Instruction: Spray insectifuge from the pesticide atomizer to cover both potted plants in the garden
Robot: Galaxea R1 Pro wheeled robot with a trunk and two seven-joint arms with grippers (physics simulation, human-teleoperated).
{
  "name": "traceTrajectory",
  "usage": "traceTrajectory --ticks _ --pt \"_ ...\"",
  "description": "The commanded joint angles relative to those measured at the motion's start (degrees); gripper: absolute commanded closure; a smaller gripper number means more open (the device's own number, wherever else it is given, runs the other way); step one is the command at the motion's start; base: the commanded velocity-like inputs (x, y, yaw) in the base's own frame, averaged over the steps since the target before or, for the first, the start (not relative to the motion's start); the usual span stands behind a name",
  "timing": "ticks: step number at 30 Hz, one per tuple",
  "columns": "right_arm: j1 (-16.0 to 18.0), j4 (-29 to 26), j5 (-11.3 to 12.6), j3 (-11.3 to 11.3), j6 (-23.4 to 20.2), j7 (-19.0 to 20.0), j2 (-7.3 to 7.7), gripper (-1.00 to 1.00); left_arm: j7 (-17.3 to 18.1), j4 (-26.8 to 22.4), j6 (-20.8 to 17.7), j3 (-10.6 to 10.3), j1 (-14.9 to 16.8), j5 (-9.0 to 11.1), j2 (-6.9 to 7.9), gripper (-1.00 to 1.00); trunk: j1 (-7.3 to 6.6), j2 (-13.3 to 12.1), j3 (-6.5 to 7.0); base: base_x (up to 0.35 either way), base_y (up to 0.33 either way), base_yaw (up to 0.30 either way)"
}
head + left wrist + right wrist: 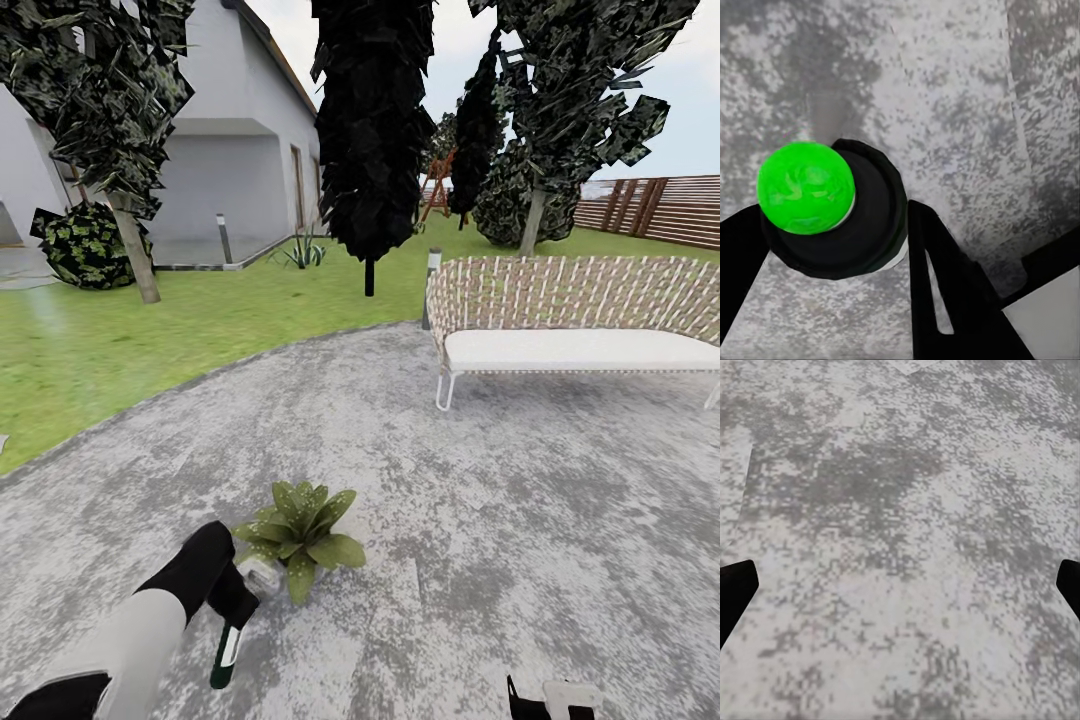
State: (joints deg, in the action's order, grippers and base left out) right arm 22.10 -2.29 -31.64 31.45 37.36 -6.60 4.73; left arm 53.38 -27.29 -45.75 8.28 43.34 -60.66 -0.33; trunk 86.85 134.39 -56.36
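The left gripper (232, 600) is clamping the atomizer (224, 652), which is hanging bottom-down just beside a potted plant (300, 528) on the grey patio (500, 480). The right gripper (900, 585) is hovering over bare paving, its fingers spread wide apart.

Head camera looks forward and down across the grey patio (420, 450). Both wrist cameras face steeply down, close above that paving.
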Motion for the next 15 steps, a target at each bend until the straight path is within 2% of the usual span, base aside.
traceTrajectory --ticks 1,3,6,7,10,11,15 --pt "0.05 0.10 -0.61 0.19 0.16 -0.43 0.01 -1.00 0.45 0.03 -0.19 0.21 -0.04 -0.18 0.51 1.00 -0.01 0.02 -0.05 0.000 0.000 0.000" --pt "0.05 0.12 -0.61 0.18 0.17 -0.43 0.01 -1.00 0.72 0.11 0.18 -1.78 -0.25 -0.10 1.39 1.00 -0.01 0.02 -0.05 0.000 0.000 0.000" --pt "0.05 0.17 -0.61 0.17 0.17 -0.43 0.01 -1.00 2.15 0.13 0.29 -6.28 -0.27 0.06 1.62 1.00 -0.01 0.02 -0.05 0.000 0.000 0.000" --pt "0.05 0.17 -0.61 0.16 0.17 -0.43 0.01 -1.00 3.25 0.13 0.30 -7.00 -0.24 0.06 1.63 1.00 -0.01 0.02 -0.05 0.000 0.000 0.000" --pt "0.05 0.18 -0.61 0.18 0.17 -0.43 0.07 -1.00 7.86 0.00 0.31 -8.79 0.35 -0.28 1.45 1.00 -0.01 0.02 -0.05 0.000 0.000 0.000" --pt "0.05 0.18 -0.61 0.17 0.15 -0.43 0.09 -1.00 8.52 0.00 0.31 -9.06 0.47 -0.32 1.06 1.00 -0.01 0.02 -0.05 0.000 0.000 0.000" --pt "0.05 0.18 -0.61 0.13 0.11 -0.43 0.10 -1.00 8.64 0.09 0.31 -9.22 0.06 -0.38 1.59 1.00 -0.01 0.02 -0.05 0.000 0.000 0.000"
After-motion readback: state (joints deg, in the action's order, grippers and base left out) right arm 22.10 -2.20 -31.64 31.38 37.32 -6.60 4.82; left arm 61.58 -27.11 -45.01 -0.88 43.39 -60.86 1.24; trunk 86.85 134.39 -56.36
